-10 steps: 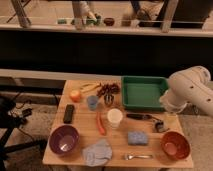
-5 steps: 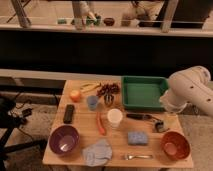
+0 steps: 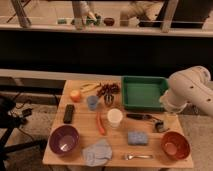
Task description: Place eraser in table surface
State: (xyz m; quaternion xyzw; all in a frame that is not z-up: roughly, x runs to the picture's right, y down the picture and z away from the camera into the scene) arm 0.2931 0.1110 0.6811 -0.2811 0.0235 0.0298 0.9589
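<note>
White arm bent at right, end effector (image 3: 161,125) hanging low, fingers apart.

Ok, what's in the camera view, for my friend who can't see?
A black eraser lies at the left of a cluttered wooden table, behind a purple bowl. The robot's gripper hangs by the table's right edge, near the green tray.

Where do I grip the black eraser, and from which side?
Grip the eraser mid-length across its narrow width, from above: it lies flat, long axis running away from the camera. The end effector hangs open at the right edge of the table, far from it.
</note>
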